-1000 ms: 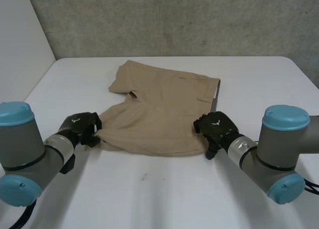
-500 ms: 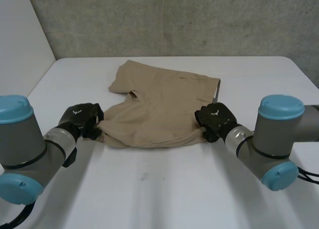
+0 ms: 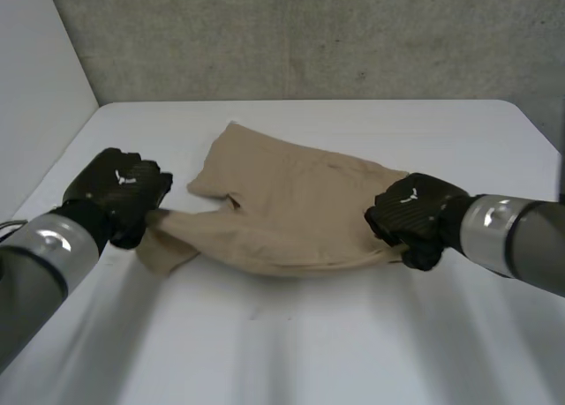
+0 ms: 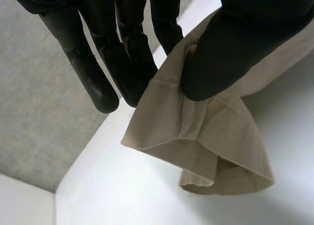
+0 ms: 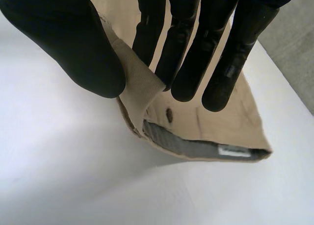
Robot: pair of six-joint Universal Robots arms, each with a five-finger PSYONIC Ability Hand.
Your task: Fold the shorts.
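Tan shorts [image 3: 291, 206] lie in the middle of the white table [image 3: 291, 352], their near edge lifted off it. My left hand [image 3: 119, 193] is shut on the near left corner, a leg hem [image 4: 196, 137], pinched between its thumb [image 4: 230, 53] and fingers [image 4: 132, 53], with cloth hanging below. My right hand [image 3: 415, 218] is shut on the near right corner at the waistband [image 5: 196, 146]. There the cloth [image 5: 137, 83] is pinched between thumb [image 5: 73, 43] and fingers [image 5: 181, 53], and a grey lining with a white label shows under the hand.
A grey concrete wall [image 3: 309, 34] runs behind the table's far edge. A white wall [image 3: 35, 87] stands at the left. Bare tabletop lies in front of the shorts and on both sides.
Both hands have risen and moved apart, lifting the near edge of the shorts. The right hand's fingers closed on the waistband corner. The cloth now sags between the hands.
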